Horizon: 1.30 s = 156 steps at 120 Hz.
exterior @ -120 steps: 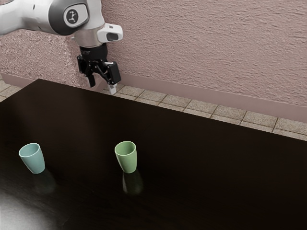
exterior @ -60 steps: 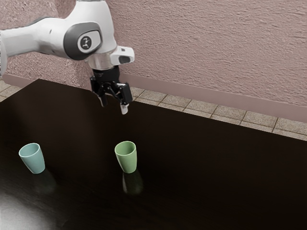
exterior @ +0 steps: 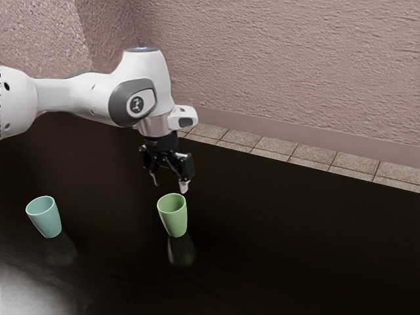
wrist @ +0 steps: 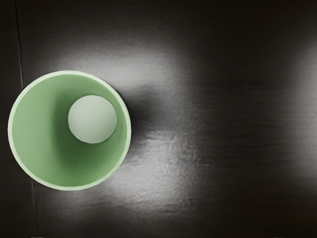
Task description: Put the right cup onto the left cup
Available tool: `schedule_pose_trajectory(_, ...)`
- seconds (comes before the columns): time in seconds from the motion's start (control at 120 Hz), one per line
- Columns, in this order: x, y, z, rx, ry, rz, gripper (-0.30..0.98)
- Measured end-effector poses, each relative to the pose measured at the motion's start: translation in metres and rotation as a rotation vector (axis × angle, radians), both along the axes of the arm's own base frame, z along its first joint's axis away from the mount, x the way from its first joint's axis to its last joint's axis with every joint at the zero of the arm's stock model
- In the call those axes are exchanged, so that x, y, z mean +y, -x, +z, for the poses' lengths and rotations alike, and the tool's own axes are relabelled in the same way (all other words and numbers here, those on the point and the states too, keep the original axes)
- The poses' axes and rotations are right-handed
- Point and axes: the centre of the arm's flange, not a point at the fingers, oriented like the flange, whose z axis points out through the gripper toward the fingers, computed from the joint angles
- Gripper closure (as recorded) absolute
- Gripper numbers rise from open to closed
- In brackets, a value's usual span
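Rough pink wall (exterior: pixel 295 59) behind a dark desk (exterior: pixel 295 236). Hangs with pincer (exterior: pixel 170 184) spread and empty, near the green cup (exterior: pixel 174 222) on the desk, likely the one to move; farther out, well apart, teal cup (exterior: pixel 48 220). Nothing stacked: approach seemingly almost done, with gripping, lifting, carrying and placing left.

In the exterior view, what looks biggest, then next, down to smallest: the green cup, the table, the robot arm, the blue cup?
1. Table
2. Robot arm
3. Green cup and blue cup: too alike to rank
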Motion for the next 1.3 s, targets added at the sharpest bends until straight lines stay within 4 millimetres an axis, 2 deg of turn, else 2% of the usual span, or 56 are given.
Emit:
schedule_pose_trajectory(0.175,-0.001,-0.006,-0.027,0.016,0.008,0.045,0.15)
schedule_pose_trajectory(0.483,0.000,-0.018,-0.061,0.025,0.003,0.095,0.19)
schedule_pose_trajectory(1.15,0.007,-0.035,-0.102,0.030,-0.014,0.148,0.26)
schedule_pose_trajectory(1.3,0.009,-0.037,-0.107,0.032,-0.010,0.159,0.35)
